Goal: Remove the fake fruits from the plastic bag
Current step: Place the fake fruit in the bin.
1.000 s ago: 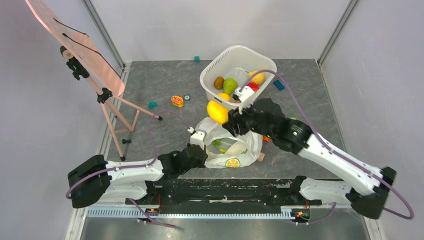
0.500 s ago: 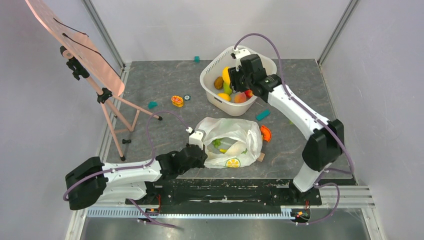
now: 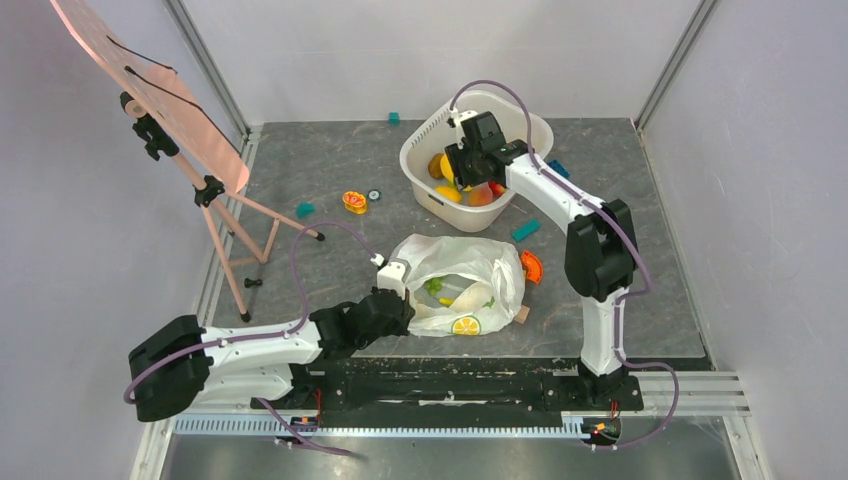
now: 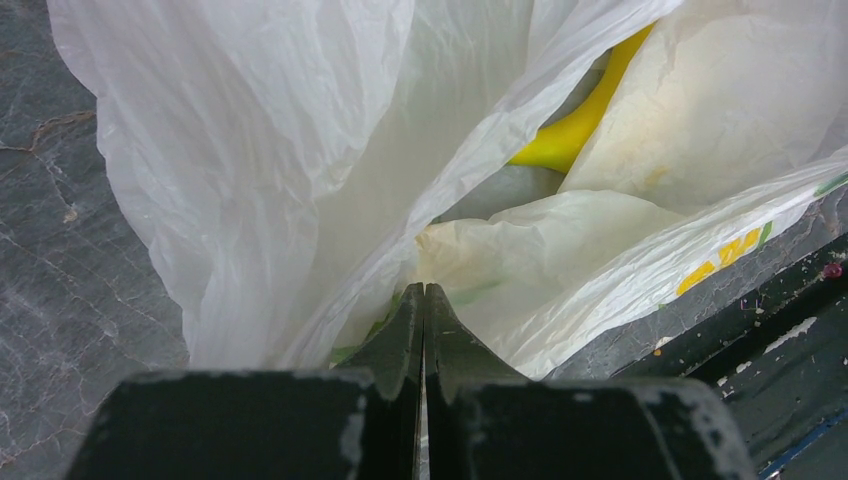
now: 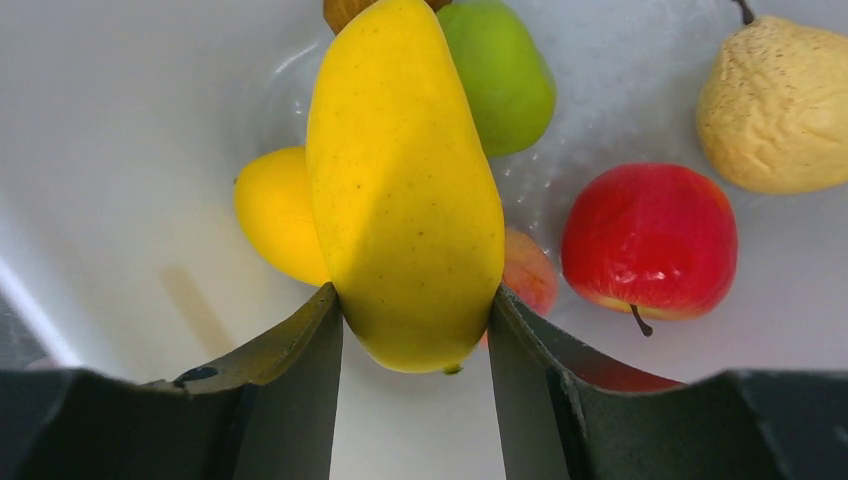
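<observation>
The left gripper (image 4: 424, 300), jaws closed, pinches the near side of the plastic bag (image 4: 280, 150); a yellow banana (image 4: 570, 140) lies inside it. Farther away, the right gripper (image 5: 415, 310) clamps a yellow mango (image 5: 405, 180) above the white tub (image 3: 520, 115), its long axis pointing away from the wrist.

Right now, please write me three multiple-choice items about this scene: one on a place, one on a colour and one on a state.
1. Where is the yellow mango?
A. inside the plastic bag
B. over the white tub
C. in the left gripper

2. What colour is the apple in the tub?
A. green
B. red
C. yellow

3. How is the left gripper?
A. open
B. shut on the plastic bag
C. shut on nothing

Answers:
1 B: the right gripper holds it above the tub's floor.
2 B: its skin is glossy red.
3 B: the closed jaws pinch a fold of the bag.
</observation>
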Controlling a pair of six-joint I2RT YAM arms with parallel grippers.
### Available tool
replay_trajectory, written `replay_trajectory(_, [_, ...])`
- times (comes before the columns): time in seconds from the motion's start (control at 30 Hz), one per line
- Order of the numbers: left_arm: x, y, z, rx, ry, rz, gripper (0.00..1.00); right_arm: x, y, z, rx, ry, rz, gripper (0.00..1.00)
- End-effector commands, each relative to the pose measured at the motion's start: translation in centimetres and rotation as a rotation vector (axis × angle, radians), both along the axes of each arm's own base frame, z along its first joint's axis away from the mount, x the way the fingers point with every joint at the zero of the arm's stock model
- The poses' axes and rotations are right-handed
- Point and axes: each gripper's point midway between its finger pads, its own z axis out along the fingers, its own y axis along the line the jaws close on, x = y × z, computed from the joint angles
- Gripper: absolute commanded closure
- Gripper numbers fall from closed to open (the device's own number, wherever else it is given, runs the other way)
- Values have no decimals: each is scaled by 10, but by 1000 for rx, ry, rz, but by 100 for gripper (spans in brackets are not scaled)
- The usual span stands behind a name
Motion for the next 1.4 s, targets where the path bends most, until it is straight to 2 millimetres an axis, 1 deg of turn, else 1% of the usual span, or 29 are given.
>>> replay_trajectory(0.0, [5,-6,12,-57,-5,33,98,10,-1,-6,-41,6,23,54])
replay_trajectory(0.2, [4,-8,9,-59,4,29,98,8,-8,-38,-104,75,43,47])
replay_trajectory(0.37, [4,-7,8,-55,5,30,98,7,-13,-53,-127,110,47,44])
replay_trajectory(0.4, [4,-7,8,-56,5,30,98,6,-14,-55,-129,116,46,42])
replay_trajectory(0.5, [3,-6,7,-57,6,31,98,7,-15,-58,-129,126,46,33])
replay_trajectory(0.63, [3,-4,6,-57,4,33,98,8,-14,-50,-116,113,56,25])
replay_trajectory(0.7, [2,-3,4,-55,6,35,98,9,-14,-39,-107,94,58,22])
replay_trajectory(0.8, [2,-2,3,-56,8,35,98,10,-12,-16,-84,53,65,20])
replay_trajectory(0.87, [2,-3,4,-59,7,36,98,9,-10,6,-59,13,71,20])
replay_trajectory(0.93, [3,-4,6,-59,2,34,98,6,-7,33,-18,-36,88,19])
replay_trajectory(1.0, [3,-4,8,-56,-1,32,98,1,-6,65,24,-99,97,19])
replay_trajectory(1.07, [4,-5,10,-56,-3,32,98,-12,0,92,93,-141,134,19])
replay_trajectory(1.1, [4,-5,11,-60,-5,32,98,-19,1,101,119,-156,148,19])
replay_trajectory(1.13, [4,-6,12,-61,-5,31,98,-28,3,116,157,-185,168,19])
replay_trajectory(1.17, [4,-6,14,-68,-5,30,98,-37,3,118,177,-191,178,19])
replay_trajectory(1.2, [4,-7,14,-72,-4,29,97,-46,2,131,203,-227,177,19])
replay_trajectory(1.23, [4,-7,16,-74,-5,26,97,-56,-1,132,212,-236,168,19])
replay_trajectory(1.27, [4,-8,18,-76,-5,26,97,-69,-4,138,218,-261,169,19])
replay_trajectory(1.3, [3,-8,20,-75,-5,22,97,-82,-4,147,232,-291,183,20])
replay_trajectory(1.33, [4,-8,23,-74,-9,21,97,-97,-4,146,240,-302,199,20])
replay_trajectory(1.37, [4,-8,25,-76,-11,21,97,-114,-2,155,260,-333,225,22])
